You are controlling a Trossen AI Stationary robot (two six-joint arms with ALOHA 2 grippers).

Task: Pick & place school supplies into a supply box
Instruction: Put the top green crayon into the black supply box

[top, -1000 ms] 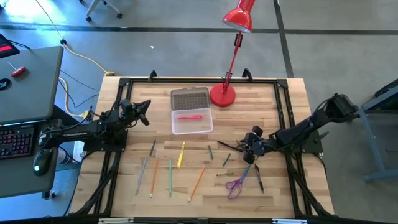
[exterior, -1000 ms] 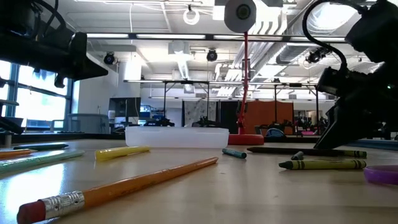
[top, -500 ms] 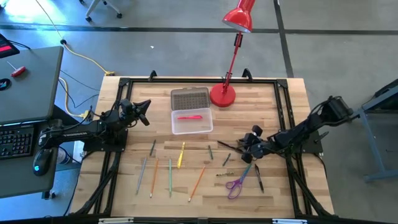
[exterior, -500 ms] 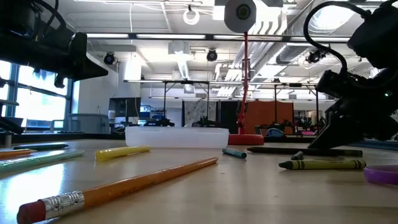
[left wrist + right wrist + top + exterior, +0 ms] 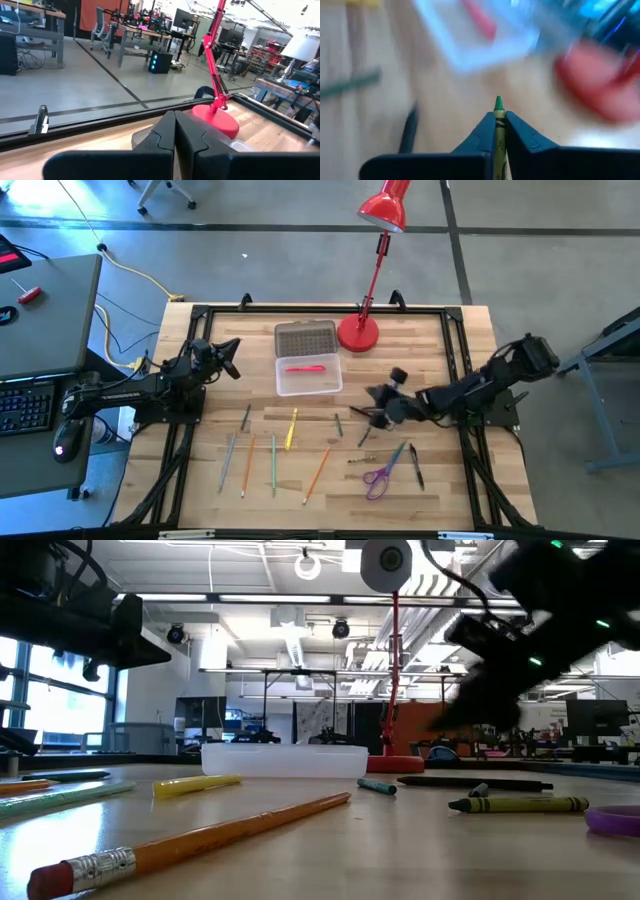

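- the right gripper (image 5: 378, 402) is seen right of centre in the high view, above the table (image 5: 440, 340), its fingers (image 5: 482, 131) clamped on a green crayon (image 5: 498, 131) whose tip pokes out between them in the right wrist view.
- the left gripper (image 5: 232, 360) is held at the left of the high view, level with the supply box; its fingers (image 5: 165, 135) are pressed together on nothing in the left wrist view.
- the supply box (image 5: 309, 376) is placed at upper centre of the high view, with its ribbed lid (image 5: 306, 338) laid open above it and a pink-red marker (image 5: 305, 368) inside.
- a red lamp (image 5: 372, 250) is stood just right of the lid, its round base (image 5: 358, 334) on the wood.
- loose pencils and pens (image 5: 273, 460) are scattered across the lower centre of the high view, a yellow one (image 5: 292, 429) among them.
- purple-handled scissors (image 5: 377, 478) are left at lower right of the high view, beside a dark pen (image 5: 416, 465).
- in the low view an orange pencil (image 5: 190, 841) with an eraser is stretched across the lower left of the frame, and a second green crayon (image 5: 520, 805) is seen lying at right.
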